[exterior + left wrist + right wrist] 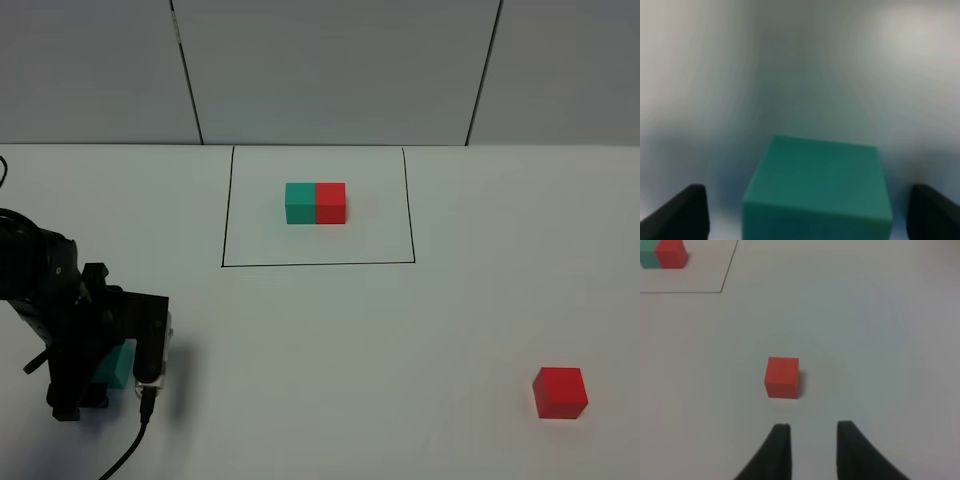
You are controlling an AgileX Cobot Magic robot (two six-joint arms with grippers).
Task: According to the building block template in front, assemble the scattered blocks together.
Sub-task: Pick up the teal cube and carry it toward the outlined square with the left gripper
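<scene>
Teal cube (817,185) right up against the left wrist lens, big and blurry, and the left jaws are spread wide on either side of it. A strip of pale surface shows between each dark tip and the cube's flanks, so they straddle it without clamping it. Up on the high camera, that teal cube (113,368) peeks out at the near left corner of the white surface (350,340), mostly hidden by the black left arm (65,320), with a black cable (125,455) trailing off toward the near edge. Swing across to the near right and there's the red cube (560,392), sitting flat and alone, well apart from the teal one, the whole width of the surface between them. The right wrist view has that red cube (782,377) just ahead of the right jaws, which are parted by a narrow gap, nothing between them but bare surface, and not touching the cube. At the far middle sits the template pair (316,203), teal on the left, red on the right, pressed face to face in a row. It lies inside a thin black rectangle (318,265) drawn on the surface, nearer the frame's far side than its near line. The right wrist view catches the template pair (663,252) too, clipped by the picture's edge. Grey wall panels (340,70) close off the back.
</scene>
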